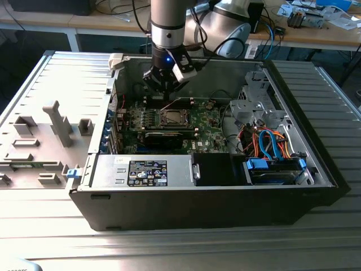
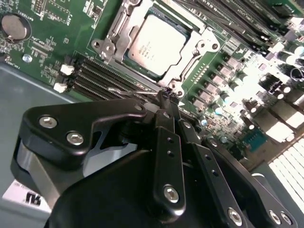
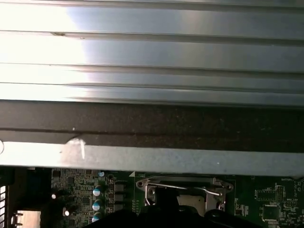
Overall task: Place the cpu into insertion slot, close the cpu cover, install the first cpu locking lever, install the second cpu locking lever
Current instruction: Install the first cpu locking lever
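The cpu point(image 2: 156, 45) lies flat in the insertion slot point(image 1: 172, 117) in the middle of the green motherboard point(image 2: 57, 42). Over it the silver cpu cover point(image 2: 112, 34) is down, and its window frames the chip's metal top. A thin wire locking lever point(image 2: 127, 91) runs along the socket's edge up to my fingertips. My gripper point(image 2: 165, 97) is shut, its tips touching the lever's end beside the socket's corner. In the exterior view the gripper point(image 1: 166, 87) hangs just above the socket's far side. The first wrist view shows the socket point(image 3: 183, 187) with a lever wire point(image 3: 190, 188) across it.
Black memory slots point(image 2: 102, 76) and a coin battery point(image 2: 14, 26) lie near the socket. A long black card point(image 1: 163, 137), the power supply point(image 1: 144, 171) and a drive bay with blue cables point(image 1: 271, 141) stand inside the case. The case's rear wall point(image 3: 152, 156) is close behind the gripper.
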### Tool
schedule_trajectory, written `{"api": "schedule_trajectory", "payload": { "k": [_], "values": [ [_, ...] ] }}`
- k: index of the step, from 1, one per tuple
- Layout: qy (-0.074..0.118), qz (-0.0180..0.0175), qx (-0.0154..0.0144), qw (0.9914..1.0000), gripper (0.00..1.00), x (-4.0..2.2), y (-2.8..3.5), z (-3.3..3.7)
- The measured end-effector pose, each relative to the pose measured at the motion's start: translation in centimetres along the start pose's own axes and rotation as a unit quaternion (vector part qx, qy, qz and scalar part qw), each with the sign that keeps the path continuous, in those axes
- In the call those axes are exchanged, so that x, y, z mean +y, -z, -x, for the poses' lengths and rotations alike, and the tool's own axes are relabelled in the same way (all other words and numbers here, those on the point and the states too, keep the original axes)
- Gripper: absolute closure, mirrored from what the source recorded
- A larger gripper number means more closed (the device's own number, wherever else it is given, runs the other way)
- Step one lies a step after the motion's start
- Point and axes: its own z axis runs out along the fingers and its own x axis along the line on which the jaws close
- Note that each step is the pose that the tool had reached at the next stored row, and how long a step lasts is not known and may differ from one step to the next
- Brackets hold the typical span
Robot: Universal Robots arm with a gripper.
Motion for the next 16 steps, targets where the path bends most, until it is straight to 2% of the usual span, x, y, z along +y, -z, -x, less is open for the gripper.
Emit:
{"api": "schedule_trajectory", "payload": {
  "k": [6,10,11,12,13,14,16],
  "values": [
    [-0.001,0.0008,0.0,1.0,0.89,0.51,-1.0,0.04],
    [-0.001,0.0009,-0.0001,1.0,0.89,0.88,-1.36,0.05],
    [-0.001,0.0009,0.0,1.0,0.89,0.99,-2.02,0.24],
    [-0.001,0.0009,0.0,1.0,0.89,0.95,-2.78,1.64],
    [-0.001,0.0022,0.0,1.0,0.89,0.91,-3.23,2.83],
    [-0.001,0.0073,-0.0001,0.99997,0.89,0.79,-3.36,3.23],
    [-0.001,0.0089,-0.0002,0.99996,0.89,0.74,-3.37,3.28]
  ]
}}
